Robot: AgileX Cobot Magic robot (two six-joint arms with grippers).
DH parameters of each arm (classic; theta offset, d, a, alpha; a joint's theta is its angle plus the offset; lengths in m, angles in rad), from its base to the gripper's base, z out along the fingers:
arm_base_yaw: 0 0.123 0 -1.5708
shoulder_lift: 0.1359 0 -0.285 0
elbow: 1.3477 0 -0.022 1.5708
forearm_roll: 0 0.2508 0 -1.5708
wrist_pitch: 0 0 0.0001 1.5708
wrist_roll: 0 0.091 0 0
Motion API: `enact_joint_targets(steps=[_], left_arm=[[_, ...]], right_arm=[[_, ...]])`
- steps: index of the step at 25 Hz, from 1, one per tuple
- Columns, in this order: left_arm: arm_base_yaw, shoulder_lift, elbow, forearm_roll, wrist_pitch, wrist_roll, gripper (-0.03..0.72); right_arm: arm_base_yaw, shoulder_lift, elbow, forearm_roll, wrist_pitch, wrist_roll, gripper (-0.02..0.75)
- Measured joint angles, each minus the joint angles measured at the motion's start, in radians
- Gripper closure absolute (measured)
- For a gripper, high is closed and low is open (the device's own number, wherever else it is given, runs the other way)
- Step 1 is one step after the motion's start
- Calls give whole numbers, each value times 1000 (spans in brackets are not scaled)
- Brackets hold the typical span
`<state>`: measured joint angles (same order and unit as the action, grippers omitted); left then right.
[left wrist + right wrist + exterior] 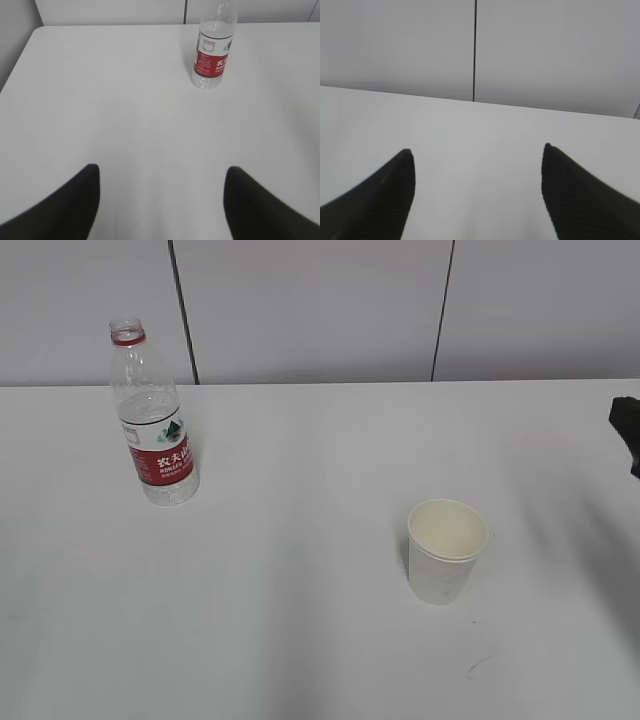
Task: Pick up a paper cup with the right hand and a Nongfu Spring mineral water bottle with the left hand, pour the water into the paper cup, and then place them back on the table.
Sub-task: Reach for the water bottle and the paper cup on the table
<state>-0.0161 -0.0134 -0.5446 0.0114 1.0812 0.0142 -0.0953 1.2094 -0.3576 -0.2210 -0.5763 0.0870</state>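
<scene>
Standing upright on the table (pixel 300 640), bottle (pixel 153 420) and paper cup (pixel 447 550) well apart, both arms' fingers (pixel 65 210) (pixel 580 195) spread wide, empty.

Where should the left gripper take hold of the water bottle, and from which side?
Grip the bottle around its labelled middle, coming in level from the front with the left gripper open. It stands upright and uncapped, so a side grasp probably keeps it vertical and the mouth free.
</scene>
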Motion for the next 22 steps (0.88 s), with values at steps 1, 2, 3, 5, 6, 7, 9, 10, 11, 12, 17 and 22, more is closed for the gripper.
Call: enact_joint_targets(steps=[1, 2, 3, 5, 6, 7, 9, 10, 11, 12, 17, 22], left_arm=[[0, 0, 0, 0, 0, 0, 222], [0, 0, 0, 0, 0, 0, 222], [0, 0, 0, 0, 0, 0, 222], [0, 0, 0, 0, 0, 0, 222], [0, 0, 0, 0, 0, 0, 222], [0, 0, 0, 0, 0, 0, 222], [0, 0, 0, 0, 0, 0, 222], [0, 0, 0, 0, 0, 0, 222], [0, 0, 0, 0, 0, 0, 222], [0, 0, 0, 0, 0, 0, 222], [0, 0, 0, 0, 0, 0, 222], [0, 0, 0, 0, 0, 0, 222]], right_arm=[[0, 0, 23, -2, -32, 0, 156], [0, 2, 55, -2, -81, 0, 156], [0, 2, 78, -4, -112, 0, 156], [0, 2, 123, -6, -164, 0, 156], [0, 2, 145, -7, -178, -2, 156], [0, 2, 158, -7, -183, -2, 156], [0, 2, 182, -7, -202, -2, 156], [0, 2, 192, -7, -223, -2, 156], [0, 2, 197, -7, -242, -2, 156], [0, 2, 199, -7, -264, -2, 156], [0, 26, 201, -97, -307, -2, 156], [0, 173, 201, -229, -426, 30, 156]])
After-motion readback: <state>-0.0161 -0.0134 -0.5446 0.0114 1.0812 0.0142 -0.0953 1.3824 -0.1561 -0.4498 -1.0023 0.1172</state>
